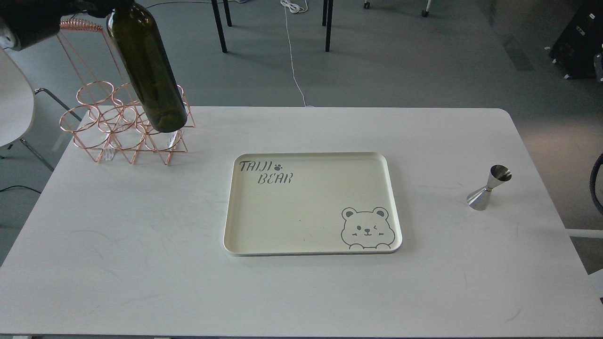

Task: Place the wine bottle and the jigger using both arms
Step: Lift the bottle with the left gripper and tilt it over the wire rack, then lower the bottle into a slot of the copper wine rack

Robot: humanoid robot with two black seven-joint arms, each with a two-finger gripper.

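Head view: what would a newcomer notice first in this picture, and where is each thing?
The dark green wine bottle stands out first: it hangs tilted in the air at the upper left, above the copper wire rack, its top hidden under the black arm. Next comes the cream tray with a bear drawing, empty, in the middle of the white table. The shiny jigger stands alone at the right.

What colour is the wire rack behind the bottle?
Copper or rose gold wire rack, seen in the head view.
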